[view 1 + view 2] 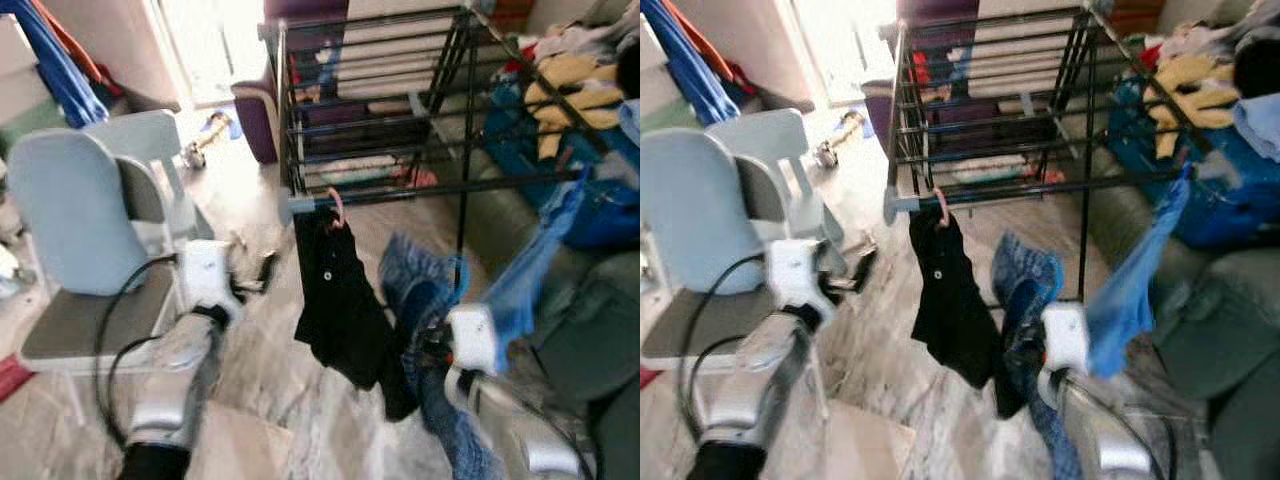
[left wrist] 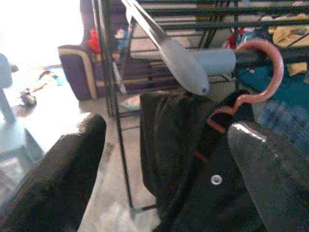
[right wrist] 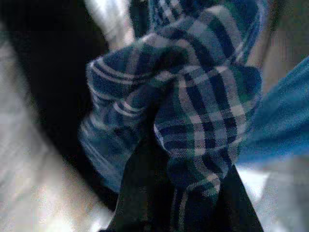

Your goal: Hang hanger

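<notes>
Looks like the pink hanger (image 2: 263, 67) with its black garment (image 1: 340, 300) already hooks the rack rail (image 1: 440, 188), left end effector (image 1: 250, 275) wide open and empty nearby, so next it backs off, while right end effector (image 3: 178, 159) grips plaid cloth (image 3: 193, 106).

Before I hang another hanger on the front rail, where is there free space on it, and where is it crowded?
The rail is bare from the pink hanger holding the black garment across to the blue cloth at its far end. Below that stretch it is crowded: the right tool holds plaid cloth there.
</notes>
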### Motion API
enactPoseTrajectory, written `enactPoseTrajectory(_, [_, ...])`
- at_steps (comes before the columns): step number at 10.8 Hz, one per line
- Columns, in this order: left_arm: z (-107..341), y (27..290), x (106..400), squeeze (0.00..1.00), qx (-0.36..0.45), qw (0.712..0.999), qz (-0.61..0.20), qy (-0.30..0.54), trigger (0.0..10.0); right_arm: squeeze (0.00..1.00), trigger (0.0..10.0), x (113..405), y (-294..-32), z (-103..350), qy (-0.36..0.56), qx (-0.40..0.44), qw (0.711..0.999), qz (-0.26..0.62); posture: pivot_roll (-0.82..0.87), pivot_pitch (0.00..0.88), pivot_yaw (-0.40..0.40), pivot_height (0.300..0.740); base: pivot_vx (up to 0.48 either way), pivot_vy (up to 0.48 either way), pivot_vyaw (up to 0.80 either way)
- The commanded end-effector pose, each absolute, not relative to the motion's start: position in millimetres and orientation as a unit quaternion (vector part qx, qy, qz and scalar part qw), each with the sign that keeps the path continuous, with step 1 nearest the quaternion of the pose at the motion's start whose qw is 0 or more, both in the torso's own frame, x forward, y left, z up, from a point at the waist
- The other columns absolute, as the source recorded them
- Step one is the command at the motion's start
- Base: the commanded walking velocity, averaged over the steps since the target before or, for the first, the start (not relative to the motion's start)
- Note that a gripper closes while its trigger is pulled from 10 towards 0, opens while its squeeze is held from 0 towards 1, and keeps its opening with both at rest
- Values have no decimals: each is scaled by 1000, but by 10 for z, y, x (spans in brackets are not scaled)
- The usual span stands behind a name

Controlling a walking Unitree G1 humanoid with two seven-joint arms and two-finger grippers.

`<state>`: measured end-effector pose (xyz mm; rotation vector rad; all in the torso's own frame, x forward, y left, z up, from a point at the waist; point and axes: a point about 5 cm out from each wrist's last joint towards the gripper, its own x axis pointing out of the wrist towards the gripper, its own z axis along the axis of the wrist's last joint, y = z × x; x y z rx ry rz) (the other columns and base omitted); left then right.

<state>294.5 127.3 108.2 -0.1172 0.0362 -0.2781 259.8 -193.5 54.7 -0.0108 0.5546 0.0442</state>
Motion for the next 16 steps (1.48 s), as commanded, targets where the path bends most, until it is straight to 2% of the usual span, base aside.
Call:
enactPoseTrajectory(1, [1117, 1356, 2949, 0, -42, 990, -135, 11, 10000, 0, 10000, 2744, -1974, 728, 226, -7, 974, -2, -191, 0, 85, 740, 439, 0, 0])
enactPoseTrajectory(4, [1111, 1331, 2936, 0, -53, 989, -137, 13, 10000, 0, 10000, 2883, -2083, 886, 194, -42, 980, -11, -188, 0, 82, 740, 444, 0, 0])
enactPoseTrajectory(9, [1067, 1270, 2907, 0, -67, 987, -145, 33, 10000, 0, 10000, 3040, -2412, 923, 218, -43, 974, -42, -184, 0, 76, 740, 0, 0, 0])
enactPoseTrajectory(11, [1048, 1246, 2901, 0, -70, 986, -147, 40, 10000, 0, 10000, 3149, -2551, 965, 247, -31, 968, -30, -187, 0, 73, 740, 0, 0, 0])
enactPoseTrajectory(14, [1021, 1206, 2881, 0, -72, 984, -155, 54, 10000, 0, 10000, 3110, -2758, 798, 301, 70, 949, -63, -183, 0, 68, 740, 0, 0, 0])
enactPoseTrajectory(16, [1014, 1190, 2879, 0, -71, 983, -161, 56, 10000, 0, 10000, 3116, -2814, 762, 319, 66, 944, -58, -183, 0, 69, 740, 0, 0, 0])
